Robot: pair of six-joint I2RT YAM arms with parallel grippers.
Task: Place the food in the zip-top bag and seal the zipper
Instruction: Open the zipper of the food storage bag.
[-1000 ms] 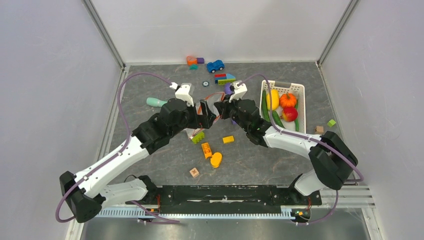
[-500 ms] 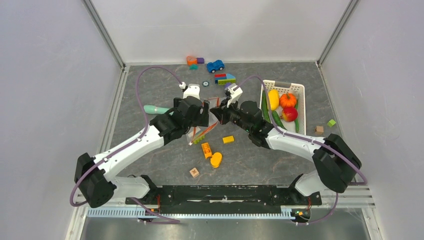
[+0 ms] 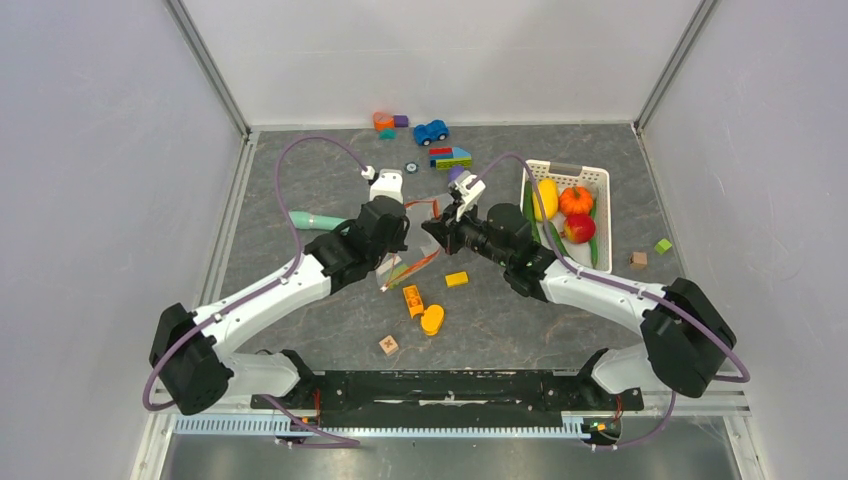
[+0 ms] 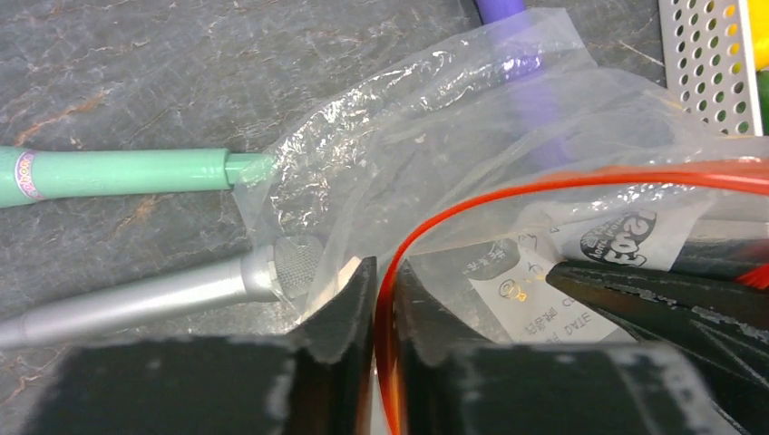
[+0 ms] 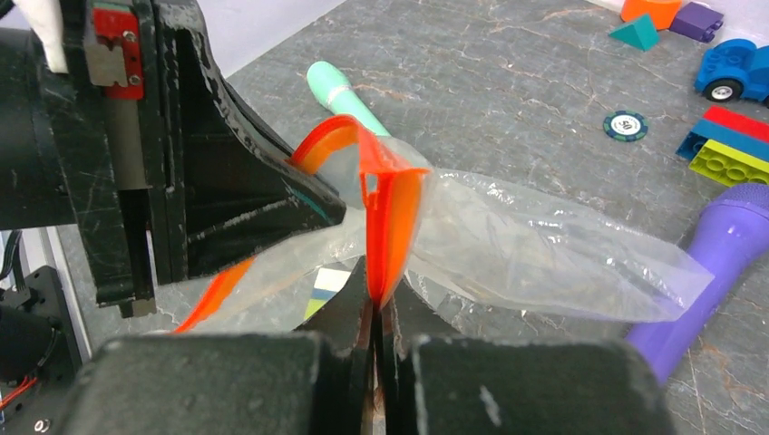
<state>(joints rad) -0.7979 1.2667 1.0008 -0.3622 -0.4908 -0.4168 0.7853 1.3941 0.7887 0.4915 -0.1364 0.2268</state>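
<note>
The left gripper (image 4: 374, 272) is seen with its fingers drawn together on the zipper (image 4: 544, 184), whose orange-red strip passes between them and curves away to the right in the left wrist view. The right gripper (image 5: 376, 308) is likewise clamped on the zipper, a folded stretch of the strip being pinched upright between its two closed fingers. Both grippers are held close together, facing one another, above the middle of the bench (image 3: 500, 310), somewhat toward its far edge. The zip-top bag (image 5: 526, 245) is hung between them, its mouth pulled partly apart, its clear crumpled body trailing toward the far edge and its white label patch (image 4: 626, 236) visible through the plastic. A teal tool (image 3: 310, 218) is seen lying toward the left edge, beside the left arm, and a purple tool (image 5: 716, 245) lies just beyond the bag. A silver tool (image 4: 136, 299) is partly covered by the bag. The food is found outside the bag, in a white basket (image 3: 565, 167) near the far right corner: a yellow squash (image 3: 546, 198), an orange pumpkin (image 3: 575, 200), a red fruit (image 3: 579, 228) and green cucumbers (image 3: 556, 238). Orange and yellow blocks (image 3: 433, 320) are scattered toward the near edge.
</note>
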